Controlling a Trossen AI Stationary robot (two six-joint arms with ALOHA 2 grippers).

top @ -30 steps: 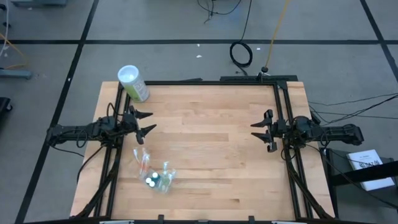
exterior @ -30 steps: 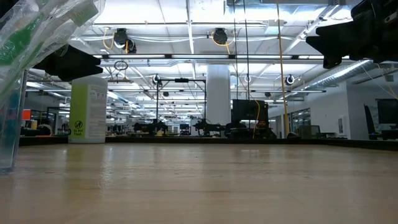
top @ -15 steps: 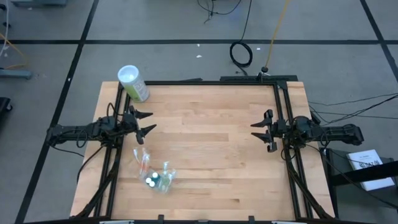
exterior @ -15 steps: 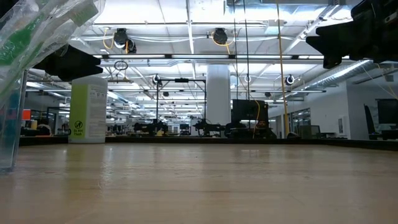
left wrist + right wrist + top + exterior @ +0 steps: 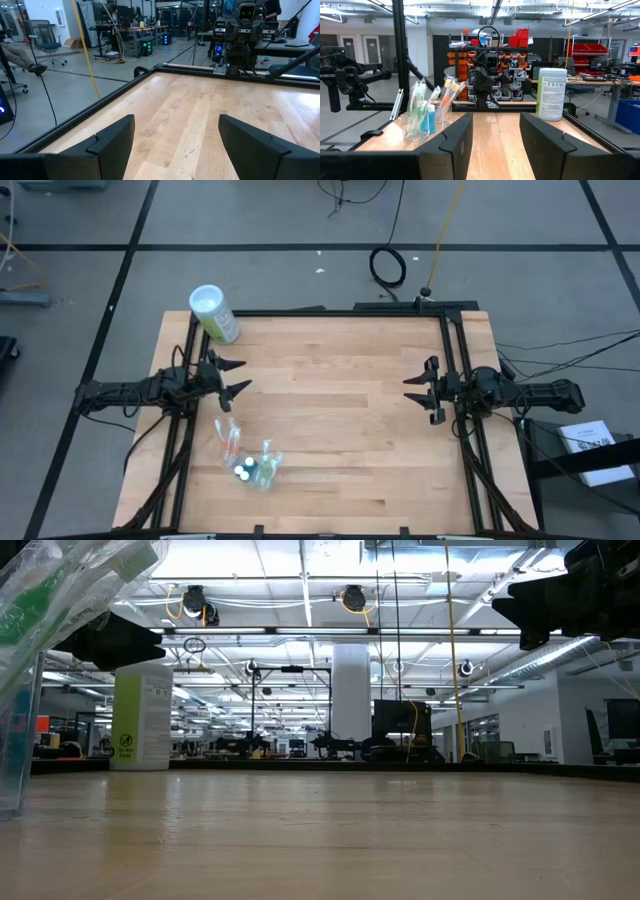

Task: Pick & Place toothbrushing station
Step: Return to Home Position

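The small clear plastic holder [image 5: 262, 468], containing thin white toothbrushes [image 5: 229, 437] and white-capped blue bottles, stands on the wooden surface [image 5: 340, 440] on the left arm's side. The left pincer [image 5: 240, 377] hangs spread and empty, near the holder but not touching it. The right pincer [image 5: 410, 389], also spread, is well apart from it.

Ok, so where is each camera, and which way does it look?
High: above the table, looking straight down; shows the left arm and right arm, left gripper and right gripper open.
Low: at table height, looking level across into the room; both grippers hang up high.
Left wrist: on the left arm, facing the right arm across the table; own fingers at bottom.
Right wrist: on the right arm, facing the left arm; own fingers at bottom.
Shared: low and right wrist both see the holder and canister.
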